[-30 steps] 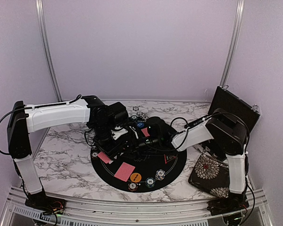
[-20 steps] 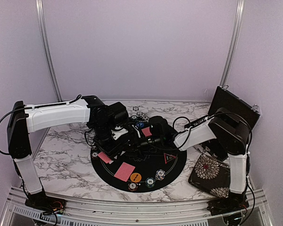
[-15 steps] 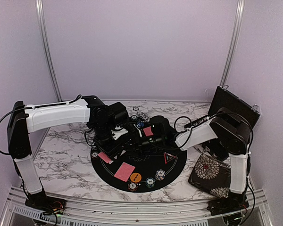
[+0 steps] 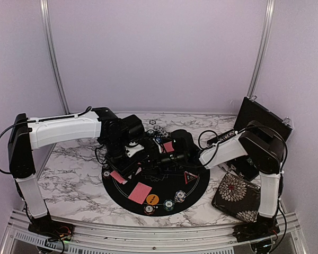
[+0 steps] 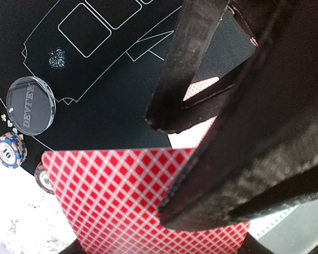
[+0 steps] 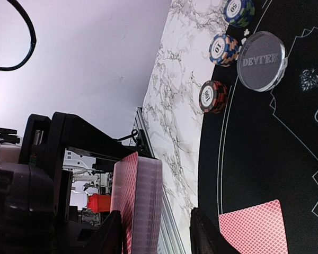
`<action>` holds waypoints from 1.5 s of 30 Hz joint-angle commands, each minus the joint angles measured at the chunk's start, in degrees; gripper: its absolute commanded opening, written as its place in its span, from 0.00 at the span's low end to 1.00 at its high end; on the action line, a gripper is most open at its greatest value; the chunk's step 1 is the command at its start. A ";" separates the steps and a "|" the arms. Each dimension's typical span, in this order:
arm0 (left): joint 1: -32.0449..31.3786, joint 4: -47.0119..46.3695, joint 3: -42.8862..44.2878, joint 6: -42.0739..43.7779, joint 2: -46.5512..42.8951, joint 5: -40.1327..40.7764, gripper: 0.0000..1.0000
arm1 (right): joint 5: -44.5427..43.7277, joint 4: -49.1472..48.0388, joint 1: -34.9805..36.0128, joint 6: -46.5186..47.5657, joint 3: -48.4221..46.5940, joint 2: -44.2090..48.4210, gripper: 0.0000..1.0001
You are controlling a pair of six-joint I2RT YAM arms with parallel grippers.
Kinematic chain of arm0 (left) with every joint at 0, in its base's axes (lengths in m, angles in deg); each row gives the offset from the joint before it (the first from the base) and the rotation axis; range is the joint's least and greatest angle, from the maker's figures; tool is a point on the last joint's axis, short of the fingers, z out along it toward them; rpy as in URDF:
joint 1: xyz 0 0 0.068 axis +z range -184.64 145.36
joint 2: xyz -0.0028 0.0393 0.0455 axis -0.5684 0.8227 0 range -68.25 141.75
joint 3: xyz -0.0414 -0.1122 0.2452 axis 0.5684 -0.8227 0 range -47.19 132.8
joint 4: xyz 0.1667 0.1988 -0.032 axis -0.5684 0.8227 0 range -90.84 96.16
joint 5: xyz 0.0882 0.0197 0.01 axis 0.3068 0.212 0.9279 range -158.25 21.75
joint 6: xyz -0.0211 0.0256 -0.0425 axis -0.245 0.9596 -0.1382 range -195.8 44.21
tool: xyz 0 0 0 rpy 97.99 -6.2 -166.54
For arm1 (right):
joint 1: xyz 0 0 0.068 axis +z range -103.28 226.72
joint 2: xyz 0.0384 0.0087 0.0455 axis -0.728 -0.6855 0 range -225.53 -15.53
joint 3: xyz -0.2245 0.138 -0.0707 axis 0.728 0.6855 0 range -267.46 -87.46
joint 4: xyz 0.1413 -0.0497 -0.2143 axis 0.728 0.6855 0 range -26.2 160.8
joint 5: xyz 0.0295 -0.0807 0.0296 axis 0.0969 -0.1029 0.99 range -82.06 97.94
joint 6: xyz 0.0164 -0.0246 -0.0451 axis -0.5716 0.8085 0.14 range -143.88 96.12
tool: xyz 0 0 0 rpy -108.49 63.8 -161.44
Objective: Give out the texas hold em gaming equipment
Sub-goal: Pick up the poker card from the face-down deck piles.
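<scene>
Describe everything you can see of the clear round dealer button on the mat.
The dealer button is a thick round disc of clear, grey-looking plastic or acrylic, with frosted capital lettering that seems to read DEALER. It lies flat on the black mat, close to the mat's edge. A blue-and-orange chip stack sits right beside it; whether the two touch cannot be told. No pincer touches the disc.
</scene>
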 commanded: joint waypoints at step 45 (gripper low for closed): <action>-0.20 1.20 2.03 0.47 -1.78 0.34 0.45 | -2.01 -2.18 -2.53 -2.41 5.56 8.42 0.27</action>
